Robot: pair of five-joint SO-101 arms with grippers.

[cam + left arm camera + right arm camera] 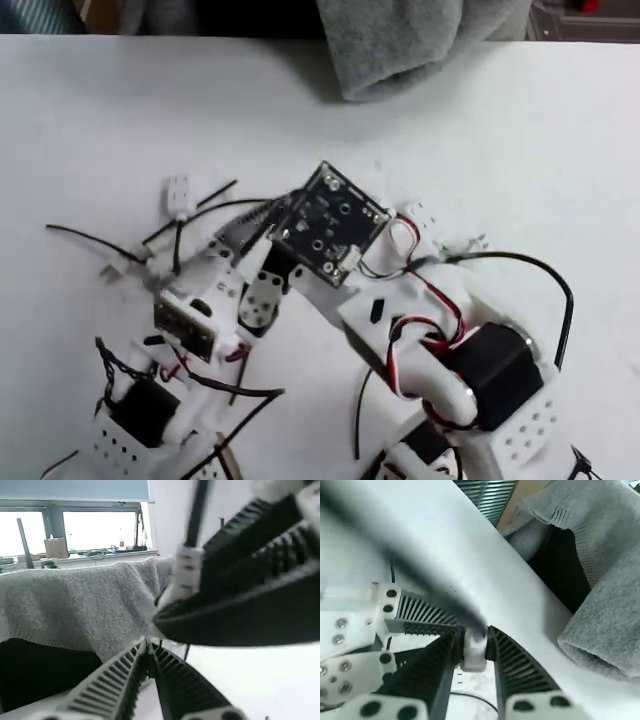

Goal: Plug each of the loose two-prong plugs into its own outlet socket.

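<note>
My right gripper (474,647) is shut on a small white two-prong plug (473,655), whose black cable (395,560) runs away from it. The same plug (184,575) hangs just beyond my left gripper (148,652), whose ribbed fingers meet at the tips; I cannot make out anything between them. From above, the left gripper (258,225) sits at mid-table beside the black circuit board (330,225) on the right arm's wrist, which hides the right gripper. Loose white connectors lie on the table: one (179,195) at the left with a black cable, another (122,265) lower left, two more (420,215) (466,245) right of the board.
A grey knitted cloth (400,40) hangs over the table's far edge. Thin black cables (95,240) trail across the left half of the white table (520,140). Both arm bodies (480,390) (150,410) fill the near edge.
</note>
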